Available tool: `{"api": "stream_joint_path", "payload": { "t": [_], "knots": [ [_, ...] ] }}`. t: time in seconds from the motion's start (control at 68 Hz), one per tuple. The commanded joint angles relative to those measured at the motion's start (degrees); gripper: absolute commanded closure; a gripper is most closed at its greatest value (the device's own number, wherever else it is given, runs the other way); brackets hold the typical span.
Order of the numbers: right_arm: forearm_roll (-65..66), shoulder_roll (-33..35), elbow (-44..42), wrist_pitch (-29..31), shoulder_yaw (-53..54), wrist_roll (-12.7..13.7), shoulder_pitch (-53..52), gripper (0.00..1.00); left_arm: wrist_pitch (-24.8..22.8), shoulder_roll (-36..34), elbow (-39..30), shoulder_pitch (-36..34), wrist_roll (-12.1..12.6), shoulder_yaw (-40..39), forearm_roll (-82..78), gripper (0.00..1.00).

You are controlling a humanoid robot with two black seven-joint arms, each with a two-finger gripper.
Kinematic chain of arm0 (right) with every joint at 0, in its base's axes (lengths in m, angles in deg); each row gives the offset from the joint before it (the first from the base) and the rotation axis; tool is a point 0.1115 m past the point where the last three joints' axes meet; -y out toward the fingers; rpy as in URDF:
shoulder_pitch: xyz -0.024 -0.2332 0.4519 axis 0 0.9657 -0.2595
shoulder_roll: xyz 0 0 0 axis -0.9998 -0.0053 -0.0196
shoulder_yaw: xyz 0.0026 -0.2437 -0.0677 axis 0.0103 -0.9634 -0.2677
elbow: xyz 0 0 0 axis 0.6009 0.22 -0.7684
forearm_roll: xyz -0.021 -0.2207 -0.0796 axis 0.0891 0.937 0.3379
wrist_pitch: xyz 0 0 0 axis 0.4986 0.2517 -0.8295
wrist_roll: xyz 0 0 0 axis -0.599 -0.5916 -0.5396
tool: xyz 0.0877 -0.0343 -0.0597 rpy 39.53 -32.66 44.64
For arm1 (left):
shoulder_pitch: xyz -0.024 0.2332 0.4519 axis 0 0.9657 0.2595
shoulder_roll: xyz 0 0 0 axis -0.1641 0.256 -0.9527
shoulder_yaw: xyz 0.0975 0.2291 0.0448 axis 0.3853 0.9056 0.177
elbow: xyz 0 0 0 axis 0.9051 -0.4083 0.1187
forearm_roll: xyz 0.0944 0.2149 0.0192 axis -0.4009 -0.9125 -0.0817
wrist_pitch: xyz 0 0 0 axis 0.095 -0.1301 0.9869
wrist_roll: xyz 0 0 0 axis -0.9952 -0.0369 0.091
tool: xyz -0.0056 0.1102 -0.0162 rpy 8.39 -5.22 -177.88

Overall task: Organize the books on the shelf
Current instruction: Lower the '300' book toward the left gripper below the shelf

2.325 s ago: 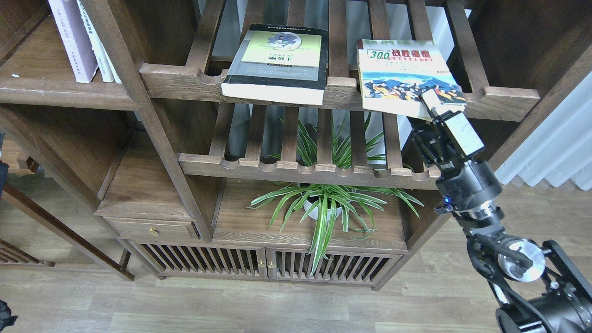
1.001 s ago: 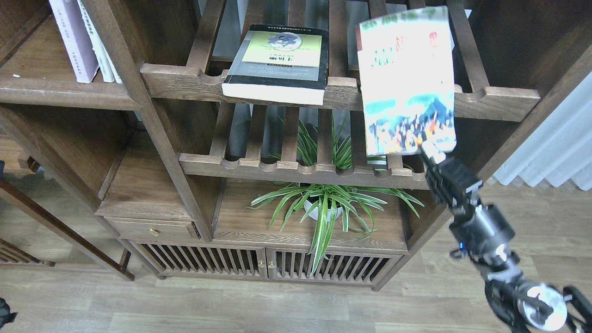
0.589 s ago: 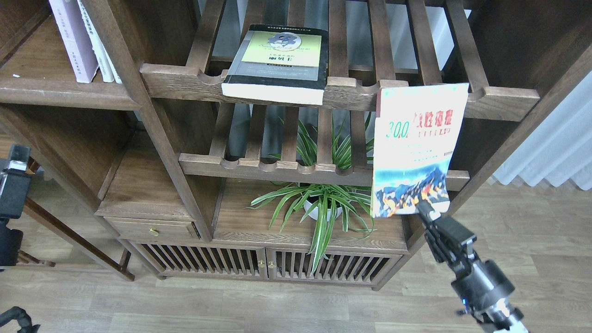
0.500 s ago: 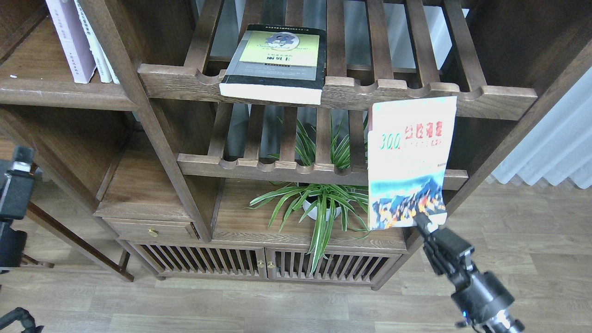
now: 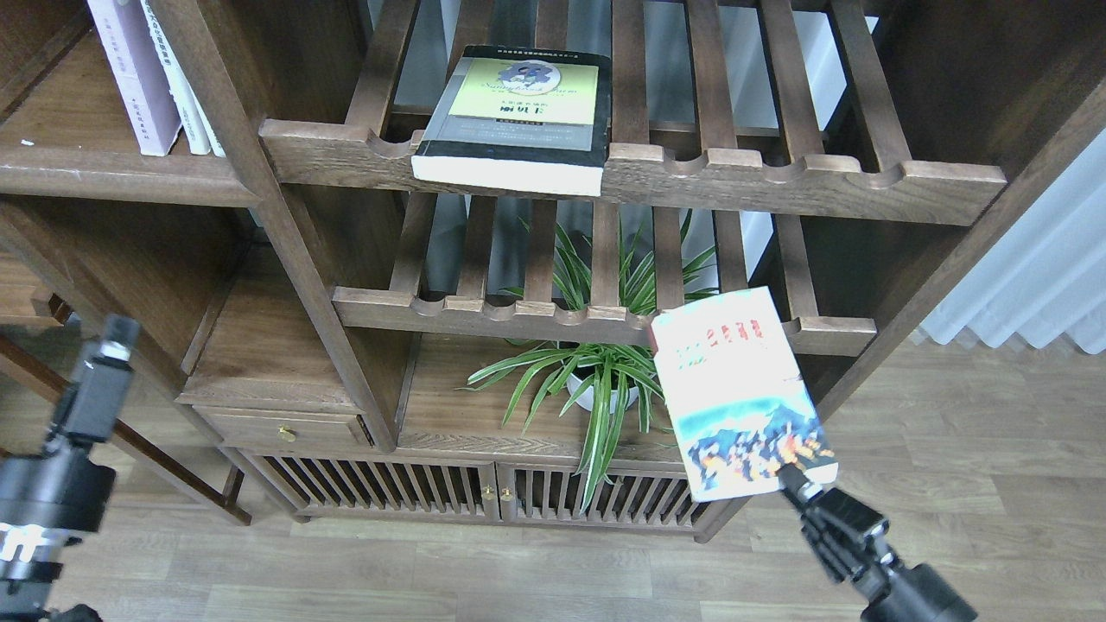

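Right gripper (image 5: 793, 484) is clamped on the lower corner of the colourful paperback (image 5: 741, 390), held in the air in front of the cabinet, clear of every rack, glossy cover facing up and tilted. Left gripper (image 5: 112, 339) is seen end-on and dark; whether its fingers are apart cannot be determined. The thick black-edged book (image 5: 518, 112) lies flat on the upper slatted rack (image 5: 778, 173), overhanging its scalloped rail. Pale lavender book (image 5: 125, 73) stands upright on the solid brown board shelf (image 5: 112, 177).
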Motion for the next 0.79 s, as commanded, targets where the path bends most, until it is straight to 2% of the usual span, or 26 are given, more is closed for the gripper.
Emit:
{"api": "stream_joint_path", "payload": {
  "t": [0.0,0.132,0.456,0.5,0.53,0.633,0.78],
  "knots": [
    [0.12,0.02,-1.19,-0.01,-4.73,-0.02,-3.35,0.95,0.00,-0.17,0.60,0.56,1.64,3.51,2.35,0.01],
    [0.12,-0.15,-2.77,-0.01,-9.20,-0.02,-8.44,0.95,0.00,0.00,2.45,1.09,3.57,6.41,5.34,0.01],
    [-0.59,-4.37,-5.32,-0.01,-16.24,-0.20,-17.77,0.94,0.00,0.00,2.98,1.26,5.25,15.55,18.70,0.01],
    [-0.68,-4.64,-5.32,-0.01,-17.30,-0.20,-18.38,0.94,0.00,0.09,2.98,1.44,5.77,16.60,20.10,0.01],
    [-0.76,-4.90,-5.41,-0.01,-19.83,-0.20,-19.95,0.94,0.00,0.09,2.98,1.61,7.00,18.26,22.11,0.01],
    [-0.76,-5.34,-5.50,-0.01,-21.51,-0.20,-21.46,0.94,0.00,0.09,2.98,1.70,8.23,20.12,24.32,0.01],
    [-0.59,-6.31,-5.41,-0.01,-21.87,-0.11,-21.90,0.94,0.00,1.58,2.98,1.70,8.41,21.70,26.17,0.01]
  ]
}}
